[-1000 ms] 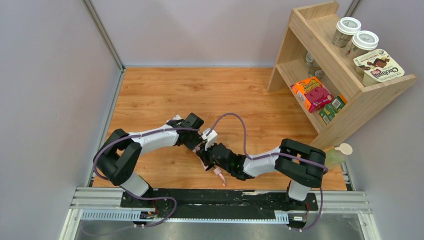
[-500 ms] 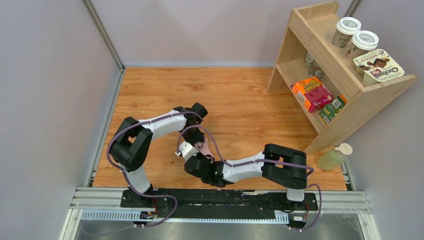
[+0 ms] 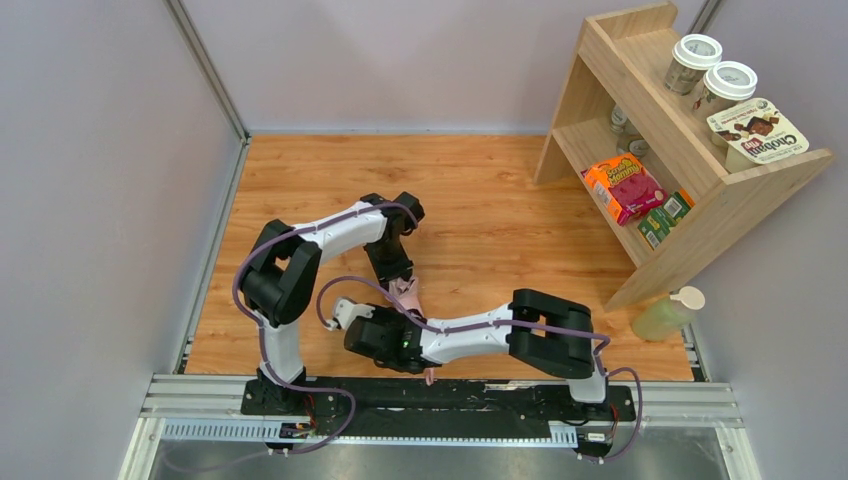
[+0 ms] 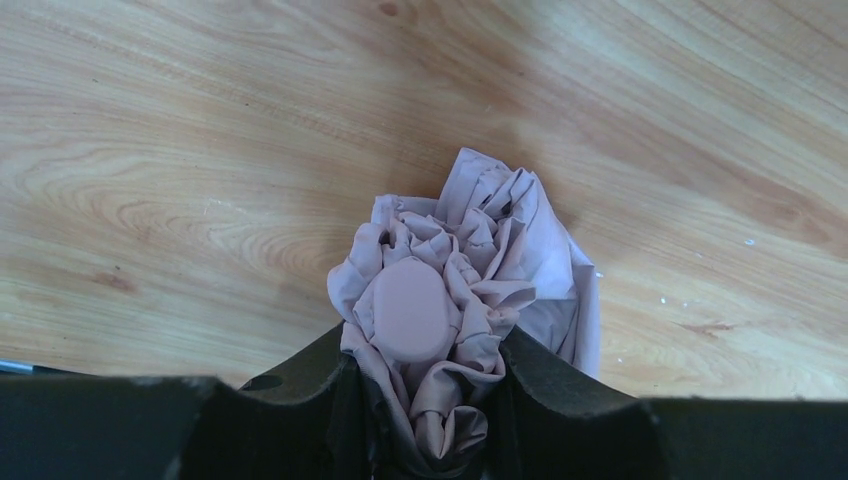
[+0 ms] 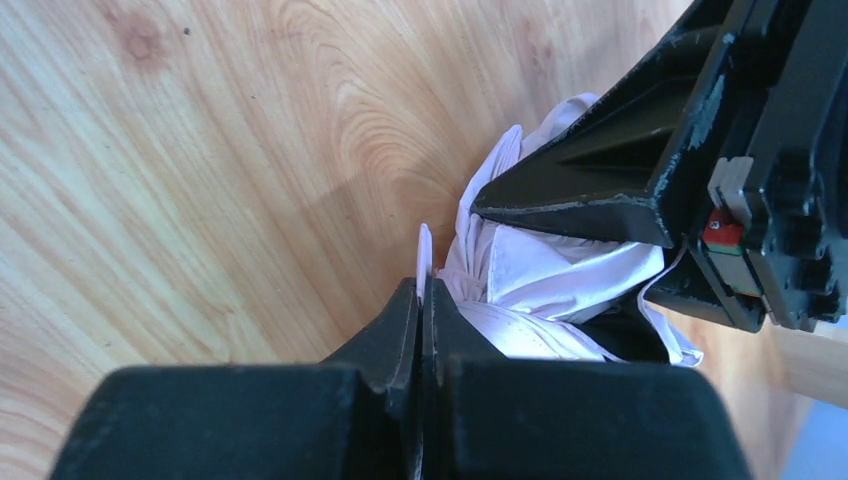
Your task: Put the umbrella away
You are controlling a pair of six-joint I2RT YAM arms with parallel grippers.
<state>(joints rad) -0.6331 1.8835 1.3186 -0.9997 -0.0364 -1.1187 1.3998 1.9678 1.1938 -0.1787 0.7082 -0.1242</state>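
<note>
left gripper (image 4: 425, 352) clamped round pale pink folded-fabric umbrella (image 4: 470, 250) | right gripper (image 5: 420, 300) pinched shut on its fabric edge, just beside left jaws | both turned in the last second | likely mid-wrap, not stowed

Open wooden table (image 3: 480, 190) runs across the far half, from the left wall (image 3: 100, 200) to the shelf unit (image 3: 720, 200); a gripper could pass freely there. The near centre is crowded: the left arm (image 3: 330, 232) folds back over it, the right arm (image 3: 480, 328) lies low along the near edge, and the left gripper (image 4: 425, 350) and right gripper (image 5: 421, 310) meet on the umbrella (image 4: 470, 290), nearly touching each other. At the near right a green bottle (image 3: 665, 315) stands just beside the shelf's foot, narrowing that corner. An orange box (image 3: 623, 185) fills much of the lower shelf
</note>
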